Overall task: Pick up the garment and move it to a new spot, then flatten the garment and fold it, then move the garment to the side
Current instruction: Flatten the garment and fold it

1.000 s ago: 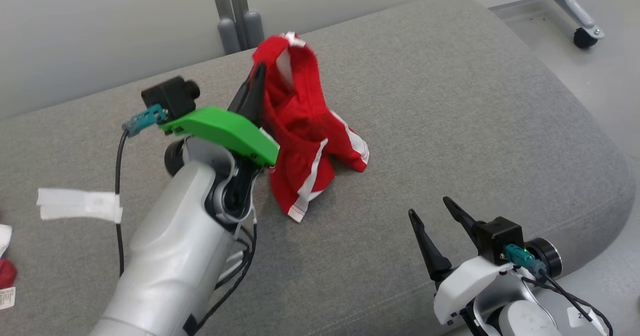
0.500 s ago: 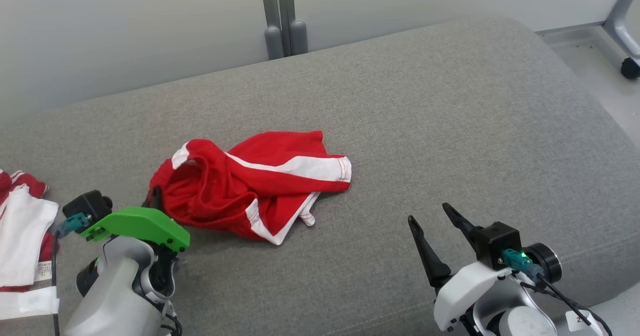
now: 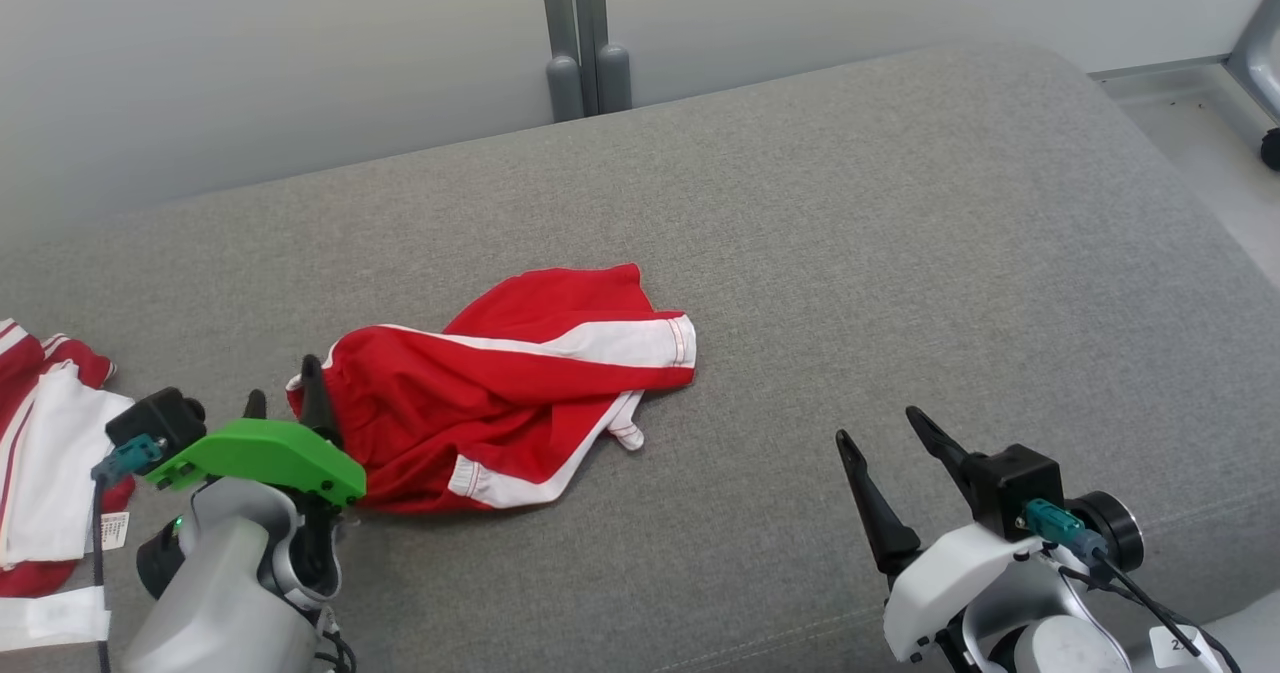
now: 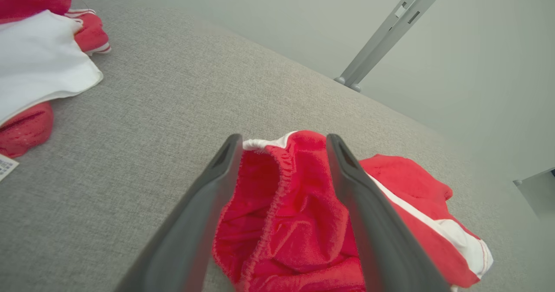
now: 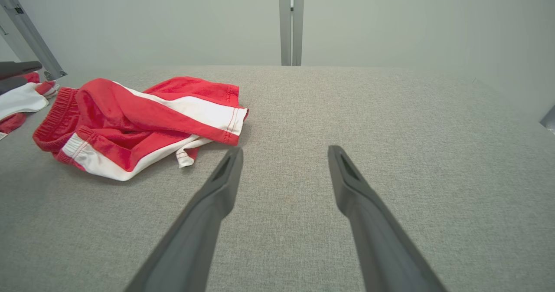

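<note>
While left tool (image 3: 282, 385) and right tool (image 3: 880, 425) gaped wide, red shorts (image 3: 500, 403) lay crumpled on the grey cushion (image 3: 850, 253).
The left one straddled their waistband (image 4: 277, 183); the right hung over bare fabric, well apart from them.

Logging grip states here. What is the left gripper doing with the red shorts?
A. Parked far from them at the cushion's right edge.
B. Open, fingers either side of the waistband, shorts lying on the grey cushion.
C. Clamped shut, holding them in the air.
B: the left gripper has its fingers apart, the waistband of the red shorts sits between them, and the shorts lie on the grey cushion.
</note>
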Robot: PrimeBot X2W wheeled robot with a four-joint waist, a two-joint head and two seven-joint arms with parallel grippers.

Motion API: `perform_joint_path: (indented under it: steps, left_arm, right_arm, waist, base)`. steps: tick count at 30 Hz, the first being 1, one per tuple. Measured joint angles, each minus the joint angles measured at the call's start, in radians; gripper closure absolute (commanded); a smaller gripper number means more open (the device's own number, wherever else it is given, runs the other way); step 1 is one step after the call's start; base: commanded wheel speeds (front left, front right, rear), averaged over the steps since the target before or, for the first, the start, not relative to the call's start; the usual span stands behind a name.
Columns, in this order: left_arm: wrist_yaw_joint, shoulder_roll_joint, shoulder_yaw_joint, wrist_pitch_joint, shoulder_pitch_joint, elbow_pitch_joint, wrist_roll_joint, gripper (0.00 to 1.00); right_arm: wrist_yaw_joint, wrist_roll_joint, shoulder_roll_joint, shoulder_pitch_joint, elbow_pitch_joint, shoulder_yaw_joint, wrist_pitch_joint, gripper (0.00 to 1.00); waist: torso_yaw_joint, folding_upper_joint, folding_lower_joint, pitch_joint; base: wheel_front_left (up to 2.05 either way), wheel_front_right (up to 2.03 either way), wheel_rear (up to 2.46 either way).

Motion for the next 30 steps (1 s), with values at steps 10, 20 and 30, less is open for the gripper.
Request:
perform_joint_path:
  steps: [10, 20, 30]
  left_arm:
    - [0.020, -0.040, -0.148, 0.102, 0.057, -0.112, 0.086, 0.00]
    - [0.101, -0.032, -0.258, 0.157, 0.129, -0.229, 0.170, 0.00]
    - [0.133, -0.023, -0.296, 0.202, 0.141, -0.256, 0.195, 0.33]
  right_arm:
    - [0.000, 0.000, 0.000, 0.015, -0.007, -0.020, 0.003, 0.00]
    - [0.000, 0.000, 0.000, 0.023, -0.011, -0.024, 0.007, 0.00]
    - [0.000, 0.000, 0.000, 0.023, -0.011, -0.022, 0.008, 0.00]
  waist:
    - [0.023, 0.0000, 0.0000, -0.015]
    - [0.028, 0.0000, 0.0000, -0.016]
    - [0.018, 0.0000, 0.0000, -0.010]
  base:
    - [0.00, 0.00, 0.00]
    - [0.00, 0.00, 0.00]
    - [0.00, 0.00, 0.00]
